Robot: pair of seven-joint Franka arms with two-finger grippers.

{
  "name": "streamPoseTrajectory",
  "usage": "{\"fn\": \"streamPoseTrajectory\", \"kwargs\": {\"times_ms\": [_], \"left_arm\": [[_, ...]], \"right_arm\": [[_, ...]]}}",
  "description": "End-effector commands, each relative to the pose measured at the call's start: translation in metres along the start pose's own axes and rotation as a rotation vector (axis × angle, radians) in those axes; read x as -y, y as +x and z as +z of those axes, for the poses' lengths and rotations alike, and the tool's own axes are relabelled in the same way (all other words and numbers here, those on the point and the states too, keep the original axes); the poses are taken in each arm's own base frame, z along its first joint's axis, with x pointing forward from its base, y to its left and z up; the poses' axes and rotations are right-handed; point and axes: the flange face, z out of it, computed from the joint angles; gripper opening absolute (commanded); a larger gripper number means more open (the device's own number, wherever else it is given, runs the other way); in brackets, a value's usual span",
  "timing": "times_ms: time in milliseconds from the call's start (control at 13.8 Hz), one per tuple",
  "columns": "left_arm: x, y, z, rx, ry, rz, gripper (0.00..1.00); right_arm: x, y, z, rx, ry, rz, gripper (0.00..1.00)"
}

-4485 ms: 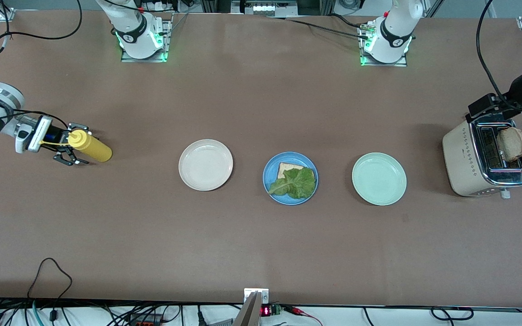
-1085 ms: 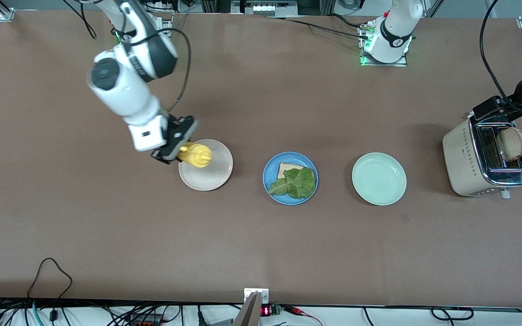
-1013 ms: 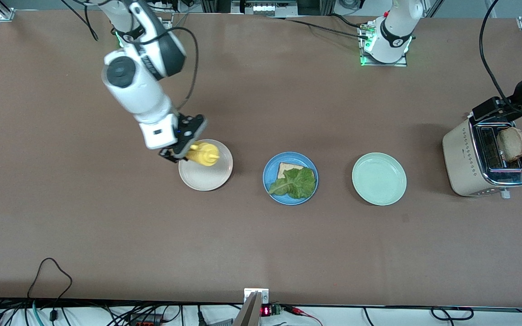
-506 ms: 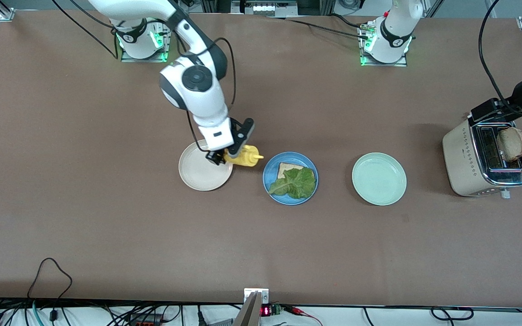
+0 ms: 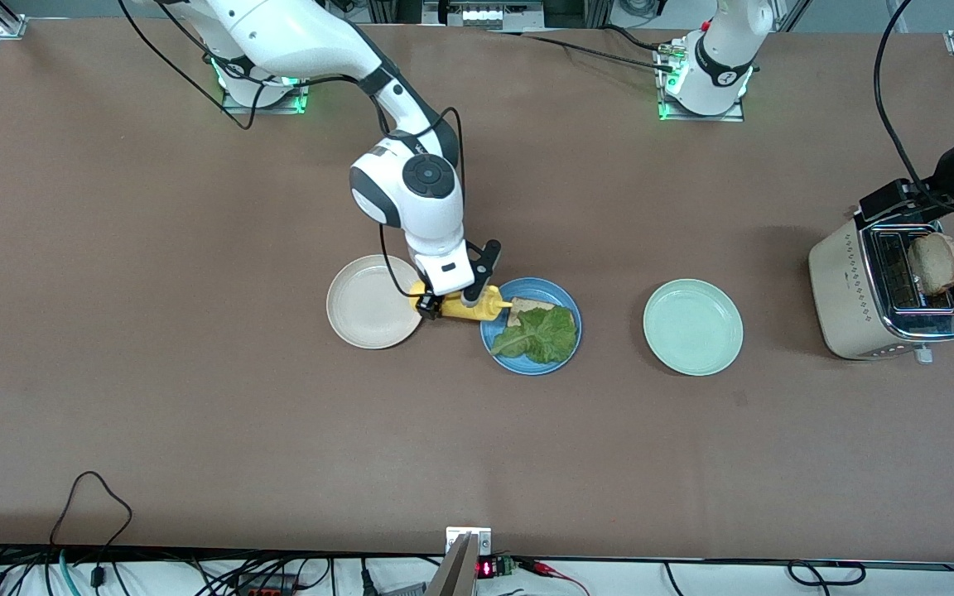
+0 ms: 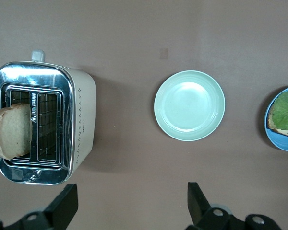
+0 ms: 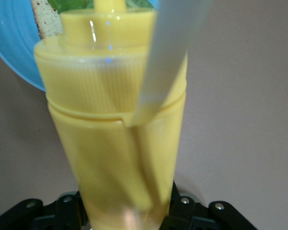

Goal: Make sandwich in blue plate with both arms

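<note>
At the front view's right edge, the toaster holds a bread slice; the left gripper hangs above it, fingers spread, empty. At centre, the right gripper grasps a yellow mustard bottle over the blue plate's rim, beside bread and lettuce.

Light: bright, even, from overhead.
Shadows: soft, short, beside the toaster and plates.
Glare: white glints on the toaster's chrome top; green glow at arm bases, top of frame.
Blur: yellow squeeze bottle soft and close in the right wrist view.
</note>
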Motion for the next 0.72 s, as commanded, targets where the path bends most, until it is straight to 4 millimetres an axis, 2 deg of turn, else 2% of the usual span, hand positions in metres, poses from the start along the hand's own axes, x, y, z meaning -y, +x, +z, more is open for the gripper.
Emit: {"fn": "streamPoseTrajectory", "kwargs": {"times_ms": [0,217,289,434,651], "left_arm": [[-0.004,0.001,-0.004,-0.001,-0.018,0.010,1.00],[-0.009,0.001,-0.003,-0.031,-0.018,0.015,1.00],[-0.011,0.000,-0.005,-0.034,-0.018,0.019,1.00],[-0.024,-0.008,0.000,-0.029,-0.013,0.041,1.00],[-0.024,-0.012,0.002,-0.043,-0.012,0.040,1.00]], "right_arm": [[-0.003,0.010,-0.006,-0.007,-0.038,0.029,0.00],[-0.008,0.006,-0.008,-0.006,-0.036,0.047,0.00],[-0.016,0.003,-0.014,-0.011,-0.041,0.059,0.00],[-0.048,-0.019,-0.036,-0.007,-0.049,0.101,0.00],[-0.079,-0.058,-0.091,-0.019,-0.033,0.153,0.00]]}}
